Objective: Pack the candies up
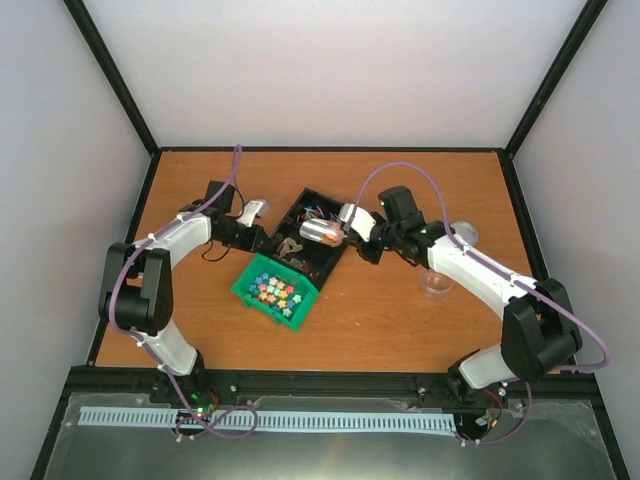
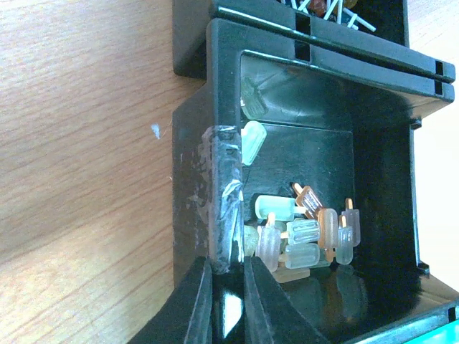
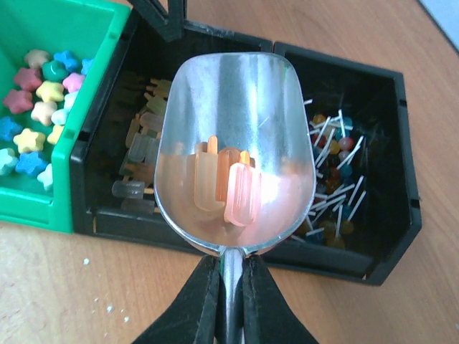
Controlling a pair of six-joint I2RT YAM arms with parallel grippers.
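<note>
Pale orange lolly-shaped candies (image 3: 228,185) — two or three — are seen lying in the bowl of a metal scoop (image 3: 237,93), which is held above the black bins. More of that kind are heaped in the near black bin (image 2: 323,100); thin stick sweets (image 3: 336,188) are piled in the adjoining black bin (image 3: 401,215). The scoop's handle is clamped between the right jaws. The taped wall of the near black bin is gripped by the left jaws. A green bin (image 3: 36,211) of star-shaped sweets (image 3: 32,140) is set against that bin on the worktop (image 1: 400,320).
</note>
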